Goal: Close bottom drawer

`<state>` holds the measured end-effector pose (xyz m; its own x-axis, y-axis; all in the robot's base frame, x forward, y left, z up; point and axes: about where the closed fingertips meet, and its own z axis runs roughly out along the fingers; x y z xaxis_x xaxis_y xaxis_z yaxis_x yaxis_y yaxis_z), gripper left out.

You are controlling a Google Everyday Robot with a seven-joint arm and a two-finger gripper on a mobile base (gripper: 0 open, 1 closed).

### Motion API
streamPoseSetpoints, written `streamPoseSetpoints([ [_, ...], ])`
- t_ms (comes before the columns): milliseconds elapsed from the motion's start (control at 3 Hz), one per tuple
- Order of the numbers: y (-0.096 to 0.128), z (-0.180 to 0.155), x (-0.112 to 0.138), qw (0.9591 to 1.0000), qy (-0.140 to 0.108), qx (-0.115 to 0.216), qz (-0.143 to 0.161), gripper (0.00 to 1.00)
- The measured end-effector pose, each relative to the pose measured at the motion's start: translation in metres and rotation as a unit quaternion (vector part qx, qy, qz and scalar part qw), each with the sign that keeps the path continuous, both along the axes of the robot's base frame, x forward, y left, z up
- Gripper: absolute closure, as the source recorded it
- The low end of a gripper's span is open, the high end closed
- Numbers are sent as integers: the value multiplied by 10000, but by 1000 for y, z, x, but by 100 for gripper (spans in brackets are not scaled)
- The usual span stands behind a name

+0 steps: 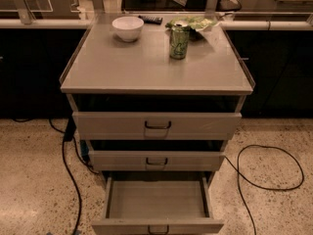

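Note:
The bottom drawer [156, 199] of the grey-beige cabinet is pulled far out toward me, and its inside is empty. Its front panel [122, 226] with the small dark loop handle [158, 229] sits at the bottom edge of the camera view. The middle drawer [122, 160] and the top drawer [112, 125] above it stand slightly out from the cabinet body. My gripper is out of view.
On the cabinet top [146, 67] stand a white bowl [128, 28], a green can [179, 42], a crumpled green bag [194, 22] and a dark remote [150, 19]. Black cables lie on the speckled floor at the left [68, 175] and the right [266, 168].

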<state>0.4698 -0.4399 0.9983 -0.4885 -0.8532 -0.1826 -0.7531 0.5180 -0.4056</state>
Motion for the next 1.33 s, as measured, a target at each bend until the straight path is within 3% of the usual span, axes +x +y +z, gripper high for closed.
streamPoseSetpoints([
  [333, 2, -1, -2, 10000, 18, 12, -10, 0],
  [667, -2, -10, -24, 9999, 42, 22, -90, 0],
  [1000, -7, -36, -57, 9997, -36, 58, -241, 0],
  [1333, -11, -83, -74, 9996, -38, 28, -291, 0],
])
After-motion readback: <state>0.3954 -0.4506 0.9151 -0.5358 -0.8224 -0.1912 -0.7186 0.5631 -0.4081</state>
